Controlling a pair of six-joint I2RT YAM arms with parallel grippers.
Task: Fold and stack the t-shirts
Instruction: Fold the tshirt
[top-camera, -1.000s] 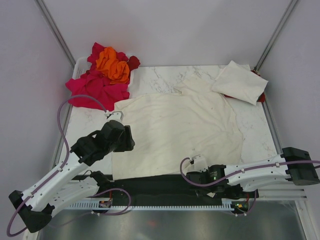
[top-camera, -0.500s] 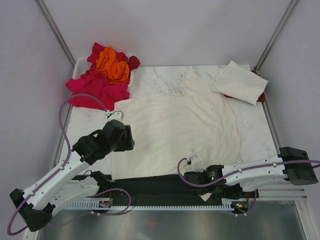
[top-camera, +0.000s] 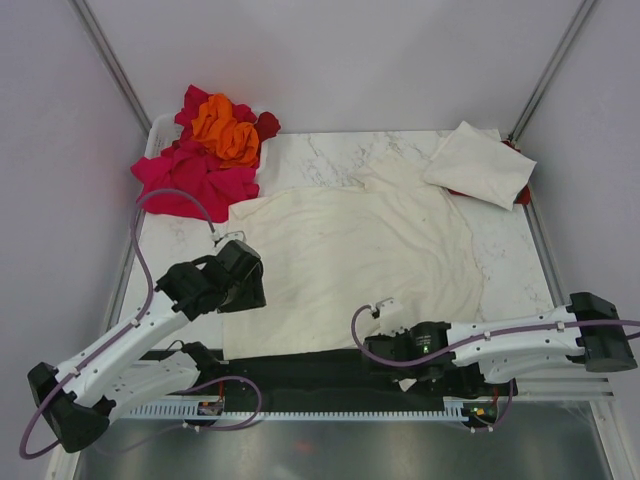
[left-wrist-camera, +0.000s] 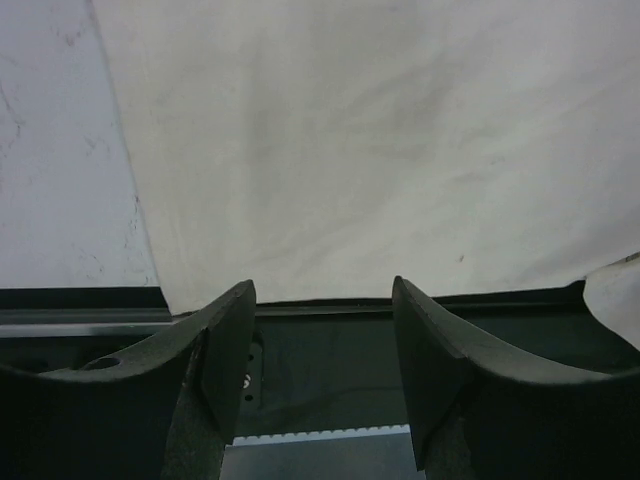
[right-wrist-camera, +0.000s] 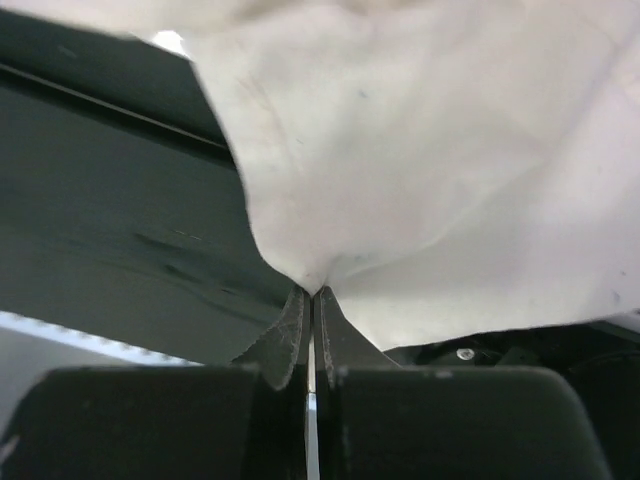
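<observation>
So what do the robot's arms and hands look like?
Both arms, left arm and right arm, have white links with black joints and bases, and a looping purple cable each. The left hand and right hand have dark, matte, tapering fingers.

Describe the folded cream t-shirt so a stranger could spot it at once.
Go to the far right corner of the marble table. There lies the folded cream t-shirt, a compact slanted rectangle with dark red cloth peeking from under its right edge. Unlike the spread cream t-shirt mid-table, it is folded small and neat.
</observation>
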